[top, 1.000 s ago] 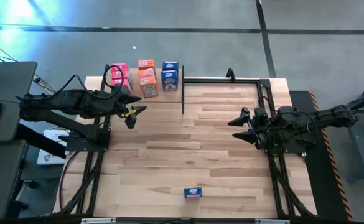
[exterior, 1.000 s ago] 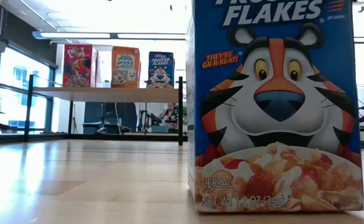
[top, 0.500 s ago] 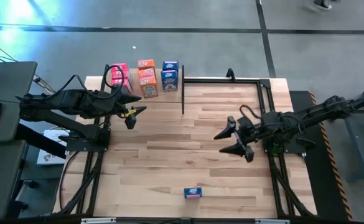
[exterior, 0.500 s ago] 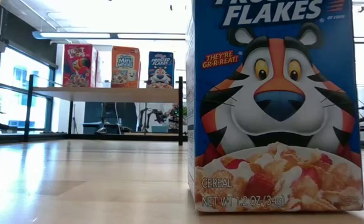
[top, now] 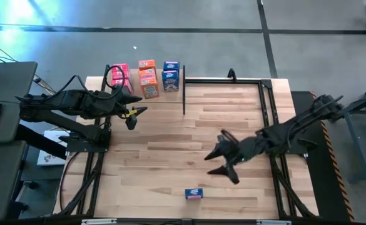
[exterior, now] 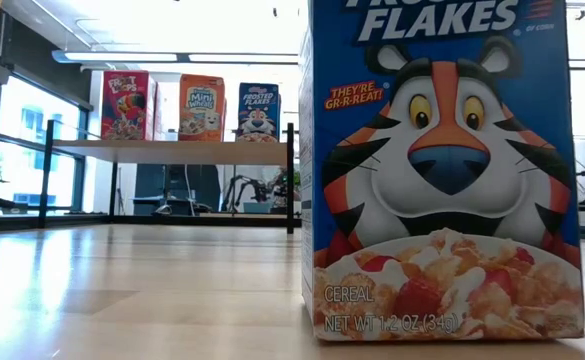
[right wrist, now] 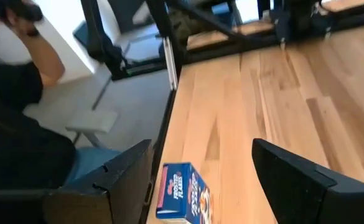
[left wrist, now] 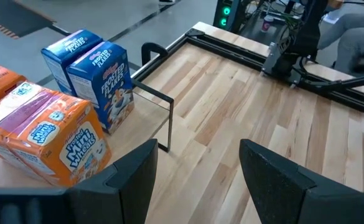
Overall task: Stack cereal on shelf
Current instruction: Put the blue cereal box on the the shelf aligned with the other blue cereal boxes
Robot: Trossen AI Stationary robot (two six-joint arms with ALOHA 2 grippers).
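Cardboard blue box (top: 194, 194) stands on plank tabletop (top: 170, 156); right gripper (top: 222, 165) and left gripper (top: 134, 115) jaws gape empty.

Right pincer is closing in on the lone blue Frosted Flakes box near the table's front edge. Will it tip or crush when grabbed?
The blue box stands upright on a narrow base, so a nudge likely tips it. It looks like thin cardboard, probably light and crushable; squeeze gently. The right pincer is open, not yet touching.

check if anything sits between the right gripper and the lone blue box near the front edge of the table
Nothing visible does. The right gripper, jaws open, hangs above bare planks, and only bare tabletop lies between it and the blue cereal box standing alone near the front edge. The right wrist view shows the box just ahead of the jaws.
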